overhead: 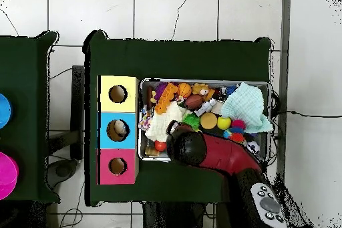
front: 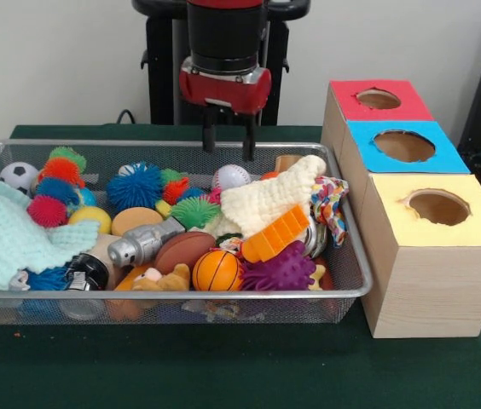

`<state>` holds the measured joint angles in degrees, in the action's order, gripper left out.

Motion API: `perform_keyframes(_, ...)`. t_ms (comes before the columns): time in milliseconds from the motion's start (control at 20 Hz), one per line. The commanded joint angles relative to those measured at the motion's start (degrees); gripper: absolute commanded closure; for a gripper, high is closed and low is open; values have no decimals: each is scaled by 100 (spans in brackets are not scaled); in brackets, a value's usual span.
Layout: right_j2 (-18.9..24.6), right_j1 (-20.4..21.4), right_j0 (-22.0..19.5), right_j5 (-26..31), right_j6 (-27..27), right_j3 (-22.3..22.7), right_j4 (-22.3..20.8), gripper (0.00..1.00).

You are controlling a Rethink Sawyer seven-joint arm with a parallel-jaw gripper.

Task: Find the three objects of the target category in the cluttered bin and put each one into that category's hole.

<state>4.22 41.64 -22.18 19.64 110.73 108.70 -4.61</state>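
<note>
Bin [front: 356,285] full of toys and cloths [front: 6,234]

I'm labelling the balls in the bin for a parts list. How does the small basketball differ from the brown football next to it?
The basketball is bright orange and round; the football is dark brown and elongated, with tapered ends. The basketball lies nearer the bin's front rim; the football lies just behind it, beside the silver can. Both are small sports-ball toys resting among the clutter, untouched by the gripper.

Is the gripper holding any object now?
No. In the front view the gripper hangs open above the bin, and nothing is between its two fingers.
</note>
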Motion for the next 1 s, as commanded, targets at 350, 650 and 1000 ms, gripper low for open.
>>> perform_keyframes(350,763,-821,307,-37,588,-541,341,0)
perform_keyframes(650,1004,-1604,118,-1207,463,-797,17,0)
perform_keyframes(1000,717,-2089,247,-1304,499,-1000,55,0)
